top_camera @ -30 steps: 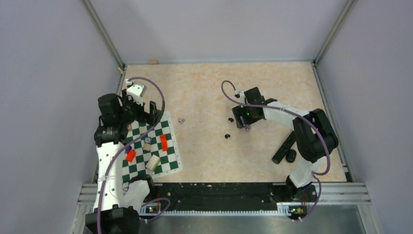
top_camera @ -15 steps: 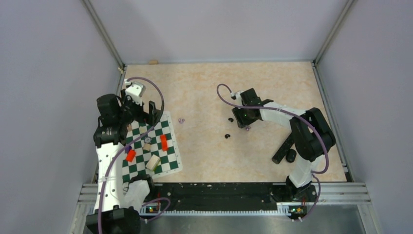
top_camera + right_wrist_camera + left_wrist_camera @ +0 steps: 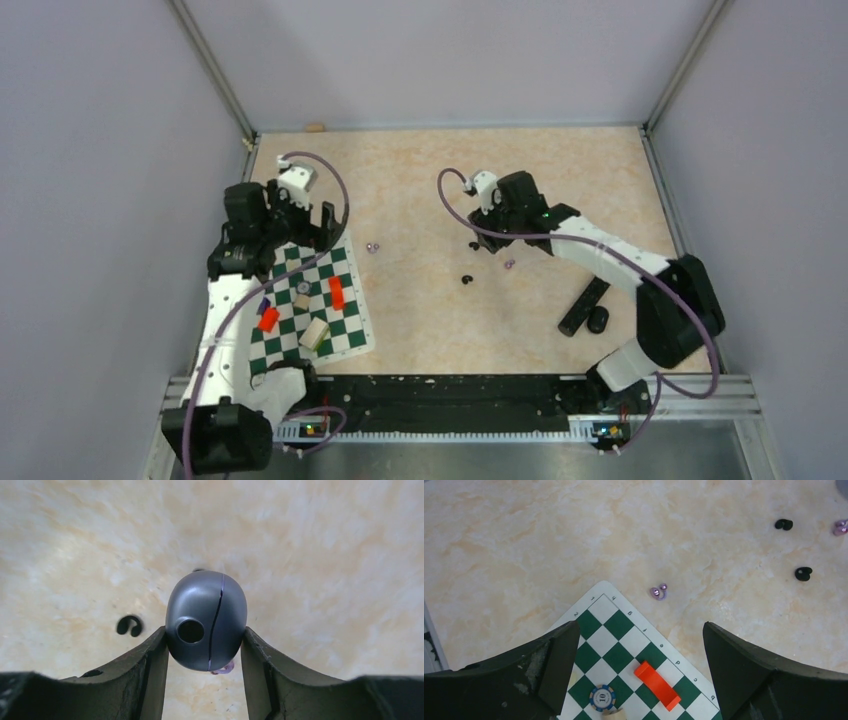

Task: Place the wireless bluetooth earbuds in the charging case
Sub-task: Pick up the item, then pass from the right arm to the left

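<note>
From above, the right claw [image 3: 500, 222] reached out over the table [image 3: 430, 160]. One tiny lilac earbud [image 3: 509, 264] lay just below it, and the other earbud [image 3: 373, 247] lay far off to its left, close to the left claw [image 3: 300, 215]. I could not make out the charging case in this view. The left claw hung above the top corner of the checkered mat [image 3: 345, 330].

In the left wrist view, the left claw [image 3: 640, 627] was wide open and had nothing in it. An earbud [image 3: 658, 592] sat just ahead of it, past the mat's corner, so the claw looked ready to come down on it. The second earbud [image 3: 840, 527] was far off to the right, by two little black bits [image 3: 803, 573].

In the right wrist view, the right claw [image 3: 204, 630] was about half shut, and its two fingers [image 3: 155, 660] squeezed the charging case [image 3: 206, 620] from both sides. The case was lifted off the table, I think so it could be carried or turned. Its lid looked shut, so it would need opening first. A bit of lilac earbud [image 3: 223, 668] peeked out under the case.
</note>
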You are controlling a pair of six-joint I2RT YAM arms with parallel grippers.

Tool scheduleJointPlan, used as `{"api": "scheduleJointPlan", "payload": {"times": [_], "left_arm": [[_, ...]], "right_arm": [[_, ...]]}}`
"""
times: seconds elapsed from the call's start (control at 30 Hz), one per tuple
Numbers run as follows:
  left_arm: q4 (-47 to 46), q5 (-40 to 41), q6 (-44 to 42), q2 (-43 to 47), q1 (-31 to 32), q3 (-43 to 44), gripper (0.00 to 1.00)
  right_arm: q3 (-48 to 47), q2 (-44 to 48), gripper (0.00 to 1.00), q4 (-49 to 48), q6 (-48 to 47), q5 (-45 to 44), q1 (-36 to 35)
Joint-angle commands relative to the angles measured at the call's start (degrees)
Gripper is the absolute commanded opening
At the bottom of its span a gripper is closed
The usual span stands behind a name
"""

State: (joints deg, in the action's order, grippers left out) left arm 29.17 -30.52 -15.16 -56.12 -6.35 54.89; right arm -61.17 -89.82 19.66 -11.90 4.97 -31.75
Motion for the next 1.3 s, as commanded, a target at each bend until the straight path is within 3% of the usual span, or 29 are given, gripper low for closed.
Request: {"api": "scheduleJointPlan", "payload": {"times": [0.0, 0.1, 0.23, 0.37, 0.63, 0.83, 0.97, 1.27], "left_arm": [[-4.52, 17.44, -3.71, -3.76, 13.34, 3.82, 0.99], [-3.37, 15.86, -4.96, -7.93, 17.56, 10.85, 0.99], [-0.65, -0.13, 0.7, -14.66, 17.97, 23.08, 0.99], [-1.92, -12.87, 10.67, -20.39, 20.75, 28.97, 0.99], [-8.81, -15.22, 18.57, -23.04, 30.19, 24.62, 0.99], [-8.8, -21.29, 21.47, -27.67, 32.17, 26.57, 0.99], [-9.42, -20.42, 21.49, -29.77, 34.29, 25.5, 0.98], [-8.65, -21.69, 21.51, -34.62, 37.13, 27.54, 0.88]], "right_arm": [[0.33, 14.96, 0.33, -5.88, -10.19, 4.01, -4.51], [0.62, 20.6, 0.33, -6.45, -14.61, 6.46, -7.07], [-0.02, 25.44, 0.33, -8.06, -16.98, 9.69, -8.06], [2.52, 28.49, 0.32, -10.06, -19.87, 7.85, -10.08], [10.84, 31.15, 0.34, -18.75, -19.36, 4.74, -10.73], [13.9, 32.72, 0.34, -22.73, -18.67, 3.8, -10.78], [14.58, 32.79, 0.35, -24.01, -18.2, 4.0, -10.75], [14.78, 33.09, 0.37, -23.97, -18.39, 4.68, -11.05]]}}
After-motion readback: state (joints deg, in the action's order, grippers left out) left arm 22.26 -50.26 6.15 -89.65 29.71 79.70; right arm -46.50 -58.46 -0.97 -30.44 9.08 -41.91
